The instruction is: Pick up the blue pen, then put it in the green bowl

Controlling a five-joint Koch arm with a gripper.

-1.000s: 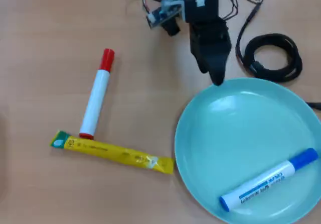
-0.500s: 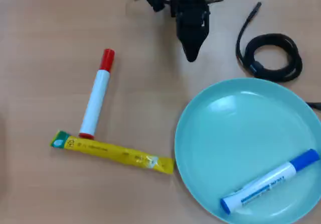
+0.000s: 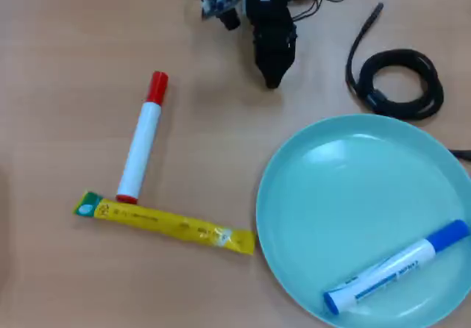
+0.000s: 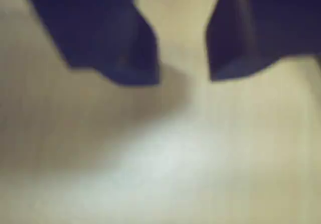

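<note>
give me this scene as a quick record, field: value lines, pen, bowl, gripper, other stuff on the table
blue pen: lying inside the green bowl, lower right part, blue cap toward the right rim
green bowl: on the table, right side of the overhead view
gripper: near the top edge, away from the bowl, holding nothing; wrist view shows a gap between the fingers
red-capped marker: on the table at left, outside the bowl
yellow packet: just below the marker's lower end
black cable: coiled above the bowl
task state: pen appears placed
</note>
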